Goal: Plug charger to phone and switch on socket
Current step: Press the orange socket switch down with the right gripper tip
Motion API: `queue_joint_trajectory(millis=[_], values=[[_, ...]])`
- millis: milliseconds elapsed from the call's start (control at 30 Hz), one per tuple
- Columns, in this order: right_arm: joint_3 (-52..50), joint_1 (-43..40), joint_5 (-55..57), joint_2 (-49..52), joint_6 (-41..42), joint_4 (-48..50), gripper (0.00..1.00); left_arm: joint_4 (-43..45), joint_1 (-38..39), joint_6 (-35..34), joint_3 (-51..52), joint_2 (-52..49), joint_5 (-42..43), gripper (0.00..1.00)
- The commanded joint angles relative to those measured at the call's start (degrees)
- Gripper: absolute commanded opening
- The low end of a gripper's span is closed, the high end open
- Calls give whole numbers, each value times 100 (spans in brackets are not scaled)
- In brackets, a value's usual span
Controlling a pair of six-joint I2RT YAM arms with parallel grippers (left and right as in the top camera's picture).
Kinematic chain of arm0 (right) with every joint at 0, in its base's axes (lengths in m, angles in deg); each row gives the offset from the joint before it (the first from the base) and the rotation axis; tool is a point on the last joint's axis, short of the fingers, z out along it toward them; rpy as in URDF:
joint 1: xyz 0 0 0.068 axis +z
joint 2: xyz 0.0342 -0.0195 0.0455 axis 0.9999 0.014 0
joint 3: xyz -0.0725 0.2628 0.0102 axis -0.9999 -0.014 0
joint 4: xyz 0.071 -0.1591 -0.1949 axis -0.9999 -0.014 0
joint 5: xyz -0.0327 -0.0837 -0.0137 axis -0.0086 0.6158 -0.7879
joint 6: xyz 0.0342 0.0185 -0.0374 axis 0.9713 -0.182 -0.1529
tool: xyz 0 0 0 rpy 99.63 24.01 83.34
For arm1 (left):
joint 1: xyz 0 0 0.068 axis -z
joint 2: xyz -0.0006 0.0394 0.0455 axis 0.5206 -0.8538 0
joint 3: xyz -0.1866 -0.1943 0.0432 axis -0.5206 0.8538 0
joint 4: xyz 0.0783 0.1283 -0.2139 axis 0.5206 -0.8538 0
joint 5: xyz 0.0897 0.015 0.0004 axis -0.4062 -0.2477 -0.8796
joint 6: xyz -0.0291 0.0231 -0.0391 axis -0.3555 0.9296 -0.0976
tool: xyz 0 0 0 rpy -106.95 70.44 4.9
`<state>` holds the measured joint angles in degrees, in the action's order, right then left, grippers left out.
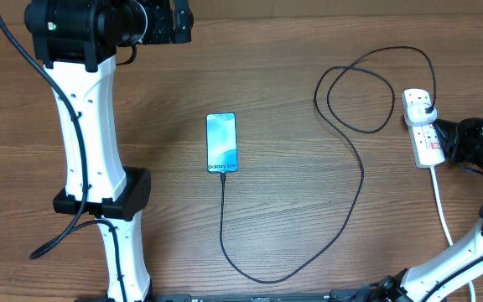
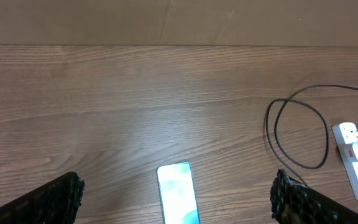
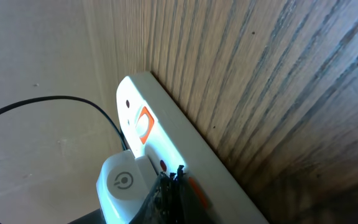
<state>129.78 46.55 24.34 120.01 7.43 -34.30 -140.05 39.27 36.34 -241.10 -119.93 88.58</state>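
Observation:
The phone [image 1: 221, 143] lies flat mid-table with its turquoise screen up; it also shows in the left wrist view [image 2: 178, 199]. The charger's thin black cable [image 1: 355, 210] meets the phone's bottom edge, curves right, loops, and ends at a white adapter [image 1: 423, 104] seated in the socket strip [image 1: 427, 143]. My right gripper [image 1: 453, 138] is shut, its tips [image 3: 178, 180] touching the strip [image 3: 166, 140] next to an orange switch [image 3: 195, 188], beside the adapter [image 3: 122, 182]. My left gripper [image 2: 176, 193] is open and empty, high above the phone.
The strip's white cord [image 1: 443, 210] runs toward the front right. Another orange switch [image 3: 143, 122] sits farther along the strip. The left arm's white column [image 1: 86, 126] stands left of the phone. A wall borders the far table edge [image 2: 166, 45].

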Motion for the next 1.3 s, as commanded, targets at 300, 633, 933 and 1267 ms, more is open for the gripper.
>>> queue_joint_trajectory(millis=[300,633,933,1267], values=[[-24,138,164,227,-304,-398,4,-9,28,48,24,46,-52,100],[-24,367,286,227,-345,-494,4,-11,28,50,24,46,-52,100],[-37,400,372,227,-367,-632,4,-11,28,48,24,46,-52,99],[-92,404,435,227,-457,-767,4,-9,28,50,24,46,-52,100]])
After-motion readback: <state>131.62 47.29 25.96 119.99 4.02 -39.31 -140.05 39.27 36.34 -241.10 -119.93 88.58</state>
